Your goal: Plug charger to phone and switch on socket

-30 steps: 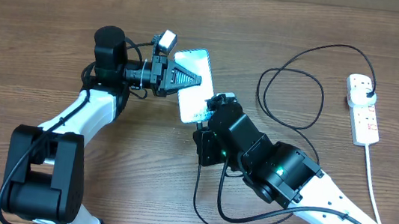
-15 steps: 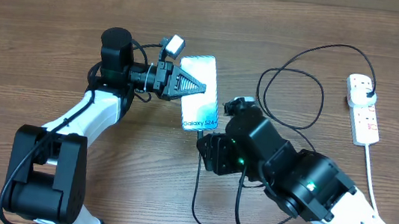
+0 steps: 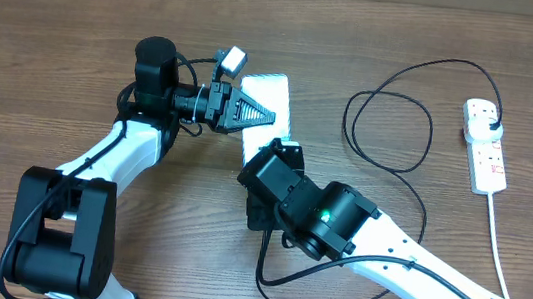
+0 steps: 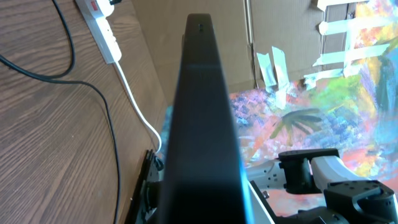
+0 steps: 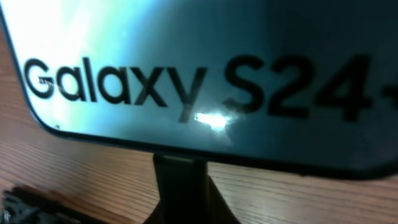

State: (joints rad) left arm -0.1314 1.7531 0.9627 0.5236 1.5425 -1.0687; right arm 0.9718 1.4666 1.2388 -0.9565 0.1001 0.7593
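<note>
**Operator:** Where is the phone?

**Spotter:** Your phone (image 3: 275, 92) is left of the table's middle, between the two arms, with its pale screen turned up to the overhead camera. Your left gripper (image 3: 255, 114) has it: the dark fingers are closed across its upper half from the left. In the left wrist view the phone (image 4: 202, 124) runs edge-on down the middle of the frame. Whether its lower end touches the table (image 3: 48, 34), I cannot tell.

**Operator:** And my right side?

**Spotter:** Your right gripper (image 3: 277, 157) is at the phone's lower end and covers it from above, so the overhead view hides the fingers. They are nearly shut. The right wrist view is mostly phone (image 5: 186, 56) (the "Galaxy S24+" lettering reads clearly). A dark block (image 5: 180, 186) touches the middle of the phone's bottom edge — finger or connector, I cannot say.

**Operator:** The charger?

**Spotter:** The charger (image 3: 455, 61) cable comes out from under your right wrist and sags toward the near edge. It then climbs right, loops between phone and socket, and arcs over to its plug. The plug is seated in the far outlet of the socket (image 3: 487, 155). The socket lies well to the right of the phone — long side pointing away from the arm bases. Its white cord (image 3: 498, 236) trails toward the near edge. The switches are too small to read.
</note>
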